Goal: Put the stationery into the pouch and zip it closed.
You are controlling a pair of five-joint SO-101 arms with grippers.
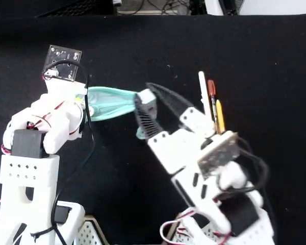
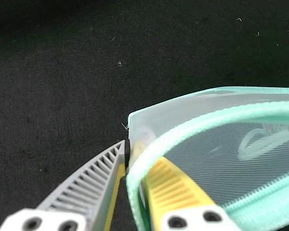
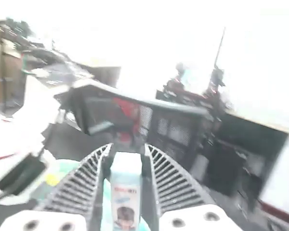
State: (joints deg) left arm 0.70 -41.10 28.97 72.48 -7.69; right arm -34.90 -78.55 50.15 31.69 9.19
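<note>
Pouch, one: teal translucent mesh with a zipper edge, centre-left over the black cloth counter. Left hand clamped on its left end.
Eraser, one: small white block, pinched by the right hand between ribbed black fingers at the pouch's right end.
Pens, three: white, red-brown and yellow, slim, lying parallel on the counter at right.

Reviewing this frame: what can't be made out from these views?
1. High view: the far end of the pouch, covered by the right gripper.
2. Right wrist view: what the white item between its fingers is, because of blur.
3. Left wrist view: whether anything is inside the pouch, veiled by mesh and cut off by the edge.
4. High view: the lower ends of the pens, behind the right arm.
</note>
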